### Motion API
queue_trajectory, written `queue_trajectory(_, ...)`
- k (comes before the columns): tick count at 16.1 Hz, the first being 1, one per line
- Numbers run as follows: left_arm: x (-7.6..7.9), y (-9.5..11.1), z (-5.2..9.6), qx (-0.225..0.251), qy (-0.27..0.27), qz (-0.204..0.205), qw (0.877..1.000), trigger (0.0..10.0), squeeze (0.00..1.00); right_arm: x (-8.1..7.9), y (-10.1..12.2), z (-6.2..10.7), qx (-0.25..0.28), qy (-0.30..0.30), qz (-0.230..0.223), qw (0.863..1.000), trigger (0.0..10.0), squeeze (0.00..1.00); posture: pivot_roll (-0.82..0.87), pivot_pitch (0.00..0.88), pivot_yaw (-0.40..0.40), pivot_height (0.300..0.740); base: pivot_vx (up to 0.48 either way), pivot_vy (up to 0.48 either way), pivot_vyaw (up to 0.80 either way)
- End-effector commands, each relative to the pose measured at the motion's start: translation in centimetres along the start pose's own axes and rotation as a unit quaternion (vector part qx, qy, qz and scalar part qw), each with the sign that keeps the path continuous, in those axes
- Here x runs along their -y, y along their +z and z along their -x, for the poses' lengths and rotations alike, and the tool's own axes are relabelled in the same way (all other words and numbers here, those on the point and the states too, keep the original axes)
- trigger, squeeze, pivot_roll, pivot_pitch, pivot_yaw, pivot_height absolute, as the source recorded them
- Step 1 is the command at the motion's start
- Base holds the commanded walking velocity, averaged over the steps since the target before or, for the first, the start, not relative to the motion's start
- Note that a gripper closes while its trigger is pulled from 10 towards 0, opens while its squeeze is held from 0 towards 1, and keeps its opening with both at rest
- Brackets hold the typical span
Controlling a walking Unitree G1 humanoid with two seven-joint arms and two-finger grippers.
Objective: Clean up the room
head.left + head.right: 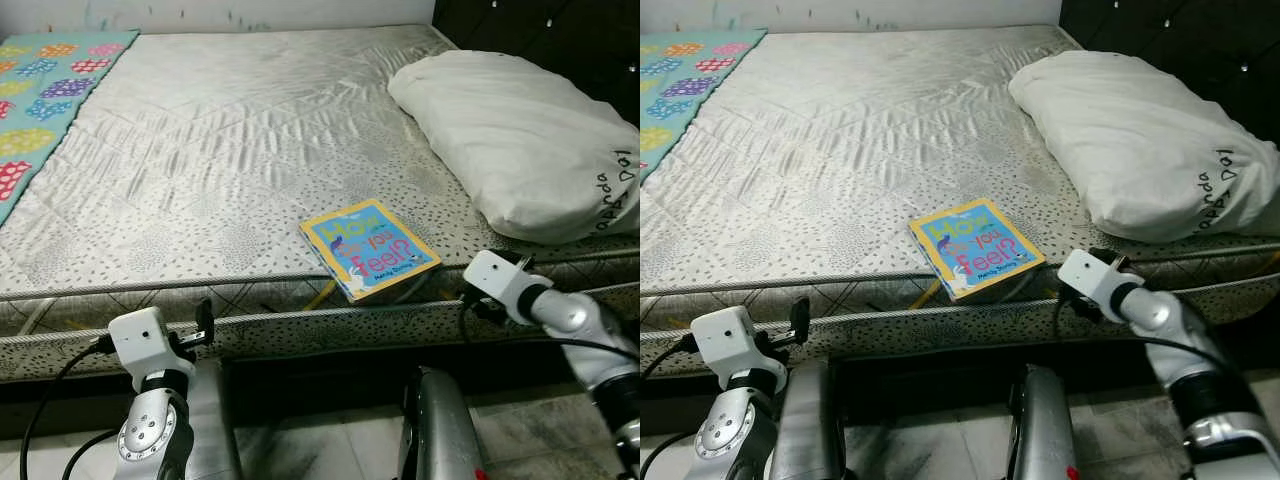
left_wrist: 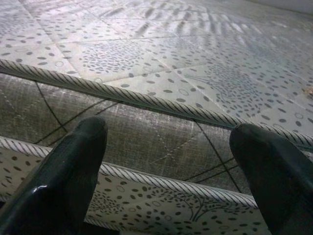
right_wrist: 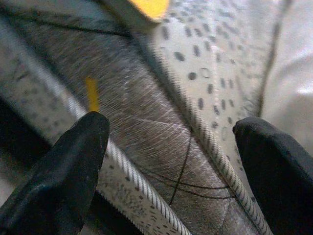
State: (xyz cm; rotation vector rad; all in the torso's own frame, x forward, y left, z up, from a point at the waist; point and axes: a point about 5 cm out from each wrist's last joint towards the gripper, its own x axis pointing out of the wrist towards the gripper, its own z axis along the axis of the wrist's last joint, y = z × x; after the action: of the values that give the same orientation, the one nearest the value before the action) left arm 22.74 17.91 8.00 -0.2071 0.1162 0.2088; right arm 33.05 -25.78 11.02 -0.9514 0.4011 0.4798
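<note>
Book [image 1: 368, 248] lies flat near front edge of mattress [image 1: 230, 140], cover up, one corner just over piping, pillow [image 1: 520, 140] well apart on my right. Looks like stiff board book: light, rigid, glossy cover likely slippery (my guess from sheen). Best hold probably overhanging corner or near edge, fingers above and below. My right gripper [image 3: 171, 161] beside mattress edge near book, fingers spread, holding nothing. My left gripper [image 2: 168, 166] fingers apart too, facing mattress side.
</note>
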Motion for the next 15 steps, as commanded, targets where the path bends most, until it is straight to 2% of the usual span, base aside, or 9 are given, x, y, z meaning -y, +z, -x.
queue_trajectory(1, 0.1, 0.1, -0.2, -0.002, -0.005, -0.003, 1.000, 10.0, 0.00, 0.9, 1.2, 0.4, 0.022, 0.033, 0.037, 0.999, 10.0, 0.00, 0.01, 0.000, -0.006, 0.417, 0.000, 0.000, 0.00)
queue_trajectory(2, 0.1, 0.1, -0.2, -0.003, -0.005, -0.004, 1.000, 10.0, 0.00, 1.0, 1.4, 0.6, 0.026, 0.048, 0.040, 0.998, 10.0, 0.00, 0.01, 0.000, -0.006, 0.417, 0.000, 0.000, 0.00)
queue_trajectory(5, 0.2, -0.6, -0.1, -0.025, -0.014, -0.002, 1.000, 10.0, 0.00, 0.9, 1.7, 2.3, 0.057, 0.166, 0.071, 0.982, 10.0, 0.00, 0.01, 0.000, -0.002, 0.417, 0.000, 0.000, 0.00)
queue_trajectory(7, 0.4, -0.6, -0.1, -0.028, -0.020, 0.002, 0.999, 10.0, 0.00, 0.5, 1.7, 3.1, 0.086, 0.228, 0.038, 0.969, 10.0, 0.00, 0.01, 0.000, -0.004, 0.417, 0.000, 0.000, 0.00)
queue_trajectory(8, 0.5, -0.6, -0.1, -0.027, -0.023, 0.000, 0.999, 10.0, 0.00, -0.6, 2.3, 3.7, 0.124, 0.285, 0.002, 0.950, 10.0, 0.00, 0.01, 0.000, -0.004, 0.417, 0.000, 0.000, 0.00)
queue_trajectory(10, 0.5, -0.6, -0.2, -0.029, -0.026, 0.000, 0.999, 10.0, 0.00, -2.0, 3.1, 4.2, 0.158, 0.334, -0.036, 0.929, 10.0, 0.00, 0.01, 0.000, 0.001, 0.417, 0.000, 0.000, 0.00)
queue_trajectory(11, 0.7, -0.7, -0.2, -0.032, -0.033, 0.001, 0.999, 10.0, 0.00, -3.6, 3.6, 4.8, 0.178, 0.389, -0.054, 0.902, 10.0, 0.00, 0.01, 0.000, 0.001, 0.417, 0.000, 0.000, 0.00)
queue_trajectory(13, 0.8, -0.6, -0.2, -0.033, -0.037, 0.001, 0.999, 10.0, 0.00, -4.4, 4.0, 5.1, 0.192, 0.416, -0.070, 0.886, 10.0, 0.00, 0.01, 0.000, 0.005, 0.417, 0.000, 0.000, 0.00)
queue_trajectory(15, 1.1, -0.7, -0.5, -0.037, -0.046, 0.001, 0.998, 10.0, 0.00, -6.6, 5.6, 5.0, 0.236, 0.444, -0.107, 0.858, 10.0, 0.00, 0.00, 0.000, 0.008, 0.417, 0.000, 0.000, 0.00)
